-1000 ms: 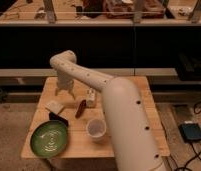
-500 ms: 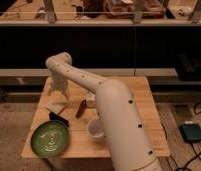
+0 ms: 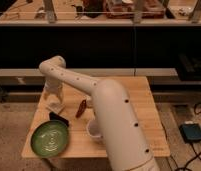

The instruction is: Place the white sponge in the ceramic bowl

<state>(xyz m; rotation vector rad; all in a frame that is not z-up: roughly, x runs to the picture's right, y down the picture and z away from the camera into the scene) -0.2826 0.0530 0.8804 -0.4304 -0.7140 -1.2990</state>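
Camera view shows you the gripper point(image 3: 53, 96) at the back left of the wooden table point(image 3: 139, 100), right over the white sponge point(image 3: 55, 106). A second ago the arm's bend stood a bit more to the right and the gripper hung higher. Now it has swung left and come down, but it still hangs well above the sponge. The sponge has not moved. It lies flat on the wood in the same spot, near the left edge, and its lower part peeks out under the gripper. The gripper is half open and is not yet pinching the sponge.

The ceramic bowl point(image 3: 34, 142) sits at the front left corner, closer to the camera than the sponge and a little apart from it. A small black thing point(image 3: 59, 119) lies between them, right by the bowl's back rim. A dark red thing point(image 3: 81, 108) lies to the right of the sponge. A white cup point(image 3: 93, 128) stands near the bowl's right side, half hidden by the big arm.

So it looks like you are at the grab step. The bowl has no sponge in it yet. Once the sponge is held, it needs a lift, a short trip over the black thing, and a drop into the green dish
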